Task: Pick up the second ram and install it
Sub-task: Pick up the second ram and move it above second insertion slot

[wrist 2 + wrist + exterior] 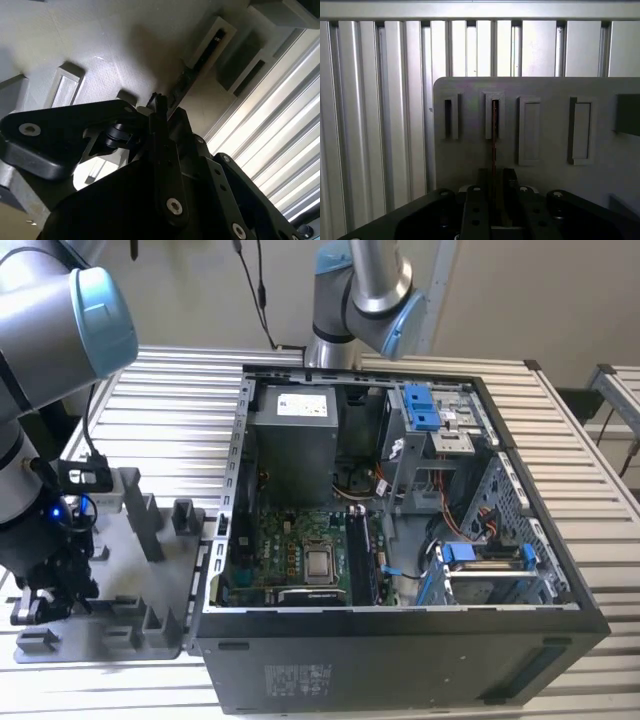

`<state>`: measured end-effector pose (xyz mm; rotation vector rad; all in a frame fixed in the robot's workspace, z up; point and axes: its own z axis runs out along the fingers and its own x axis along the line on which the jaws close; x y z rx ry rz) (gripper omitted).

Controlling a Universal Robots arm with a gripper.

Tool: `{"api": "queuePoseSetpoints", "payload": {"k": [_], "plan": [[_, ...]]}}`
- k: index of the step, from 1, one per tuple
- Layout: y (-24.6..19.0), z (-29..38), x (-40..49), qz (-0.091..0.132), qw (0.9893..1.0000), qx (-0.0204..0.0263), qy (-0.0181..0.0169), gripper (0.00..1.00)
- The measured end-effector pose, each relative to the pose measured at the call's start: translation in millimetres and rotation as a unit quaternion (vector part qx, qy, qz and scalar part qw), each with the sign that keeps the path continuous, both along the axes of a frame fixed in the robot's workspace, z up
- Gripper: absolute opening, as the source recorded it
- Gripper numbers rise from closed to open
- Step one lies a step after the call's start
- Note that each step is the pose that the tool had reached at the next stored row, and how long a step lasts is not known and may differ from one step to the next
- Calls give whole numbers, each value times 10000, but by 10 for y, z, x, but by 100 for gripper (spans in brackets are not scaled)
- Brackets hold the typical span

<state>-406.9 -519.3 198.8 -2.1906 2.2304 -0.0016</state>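
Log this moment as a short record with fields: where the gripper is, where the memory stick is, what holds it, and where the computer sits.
gripper: down at the grey holder tray, lined up on the memory stick
memory stick: on edge, one end in a raised slot of the tray, the other end at the gripper
install: not yet done
computer case: open, to the exterior view's right of the tray, motherboard exposed
support: slatted metal table under tray and case

A beige wall [500, 290] rises behind the slatted metal surface [170, 390], dark cables [262, 290] hanging down it; another metal frame [615, 400] stands beyond the surface's far corner.
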Motion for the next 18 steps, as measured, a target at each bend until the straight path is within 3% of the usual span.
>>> {"api": "queuePoseSetpoints", "payload": {"k": [18], "plan": [[1, -20, -6, 0, 10000, -4, -1, 27]]}}
